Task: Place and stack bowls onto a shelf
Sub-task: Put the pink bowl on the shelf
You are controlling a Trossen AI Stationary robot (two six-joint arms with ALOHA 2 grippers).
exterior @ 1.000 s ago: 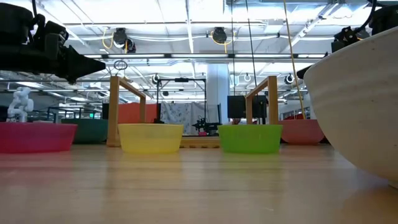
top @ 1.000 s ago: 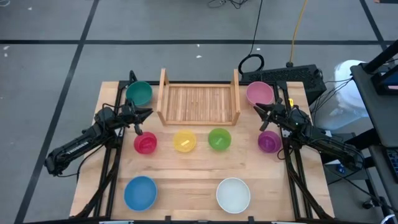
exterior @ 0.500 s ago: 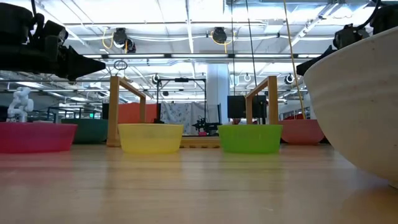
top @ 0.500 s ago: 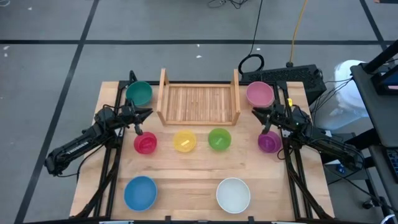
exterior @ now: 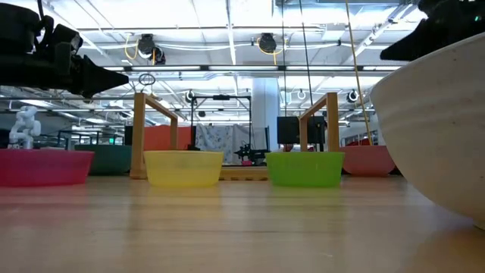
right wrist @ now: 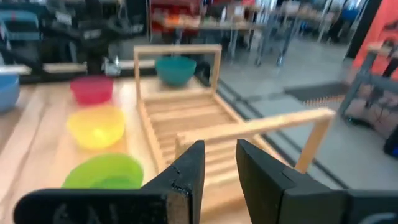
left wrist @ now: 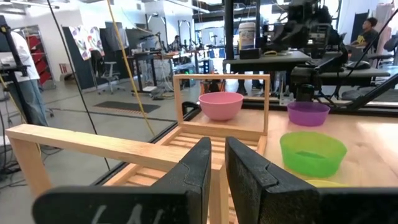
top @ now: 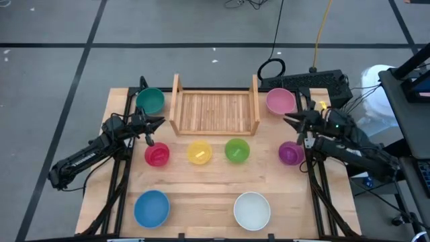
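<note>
Moved: right gripper [top: 291, 121] has pulled back toward the table's right edge, between pink bowl [top: 280, 101] and purple bowl [top: 290, 153]
Claws: both slightly parted, holding nothing; left gripper [top: 156, 122] unmoved
Progress: shelf [top: 215, 111] at far edge bare; all eight bowls remain on the table

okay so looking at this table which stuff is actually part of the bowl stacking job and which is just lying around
Part of the job:
- low light-wood slatted shelf
- small round plastic bowls: teal green, pink, red, yellow, light green, purple, blue, white

Just lying about:
- black cable loop on the floor
- black power strip
</note>
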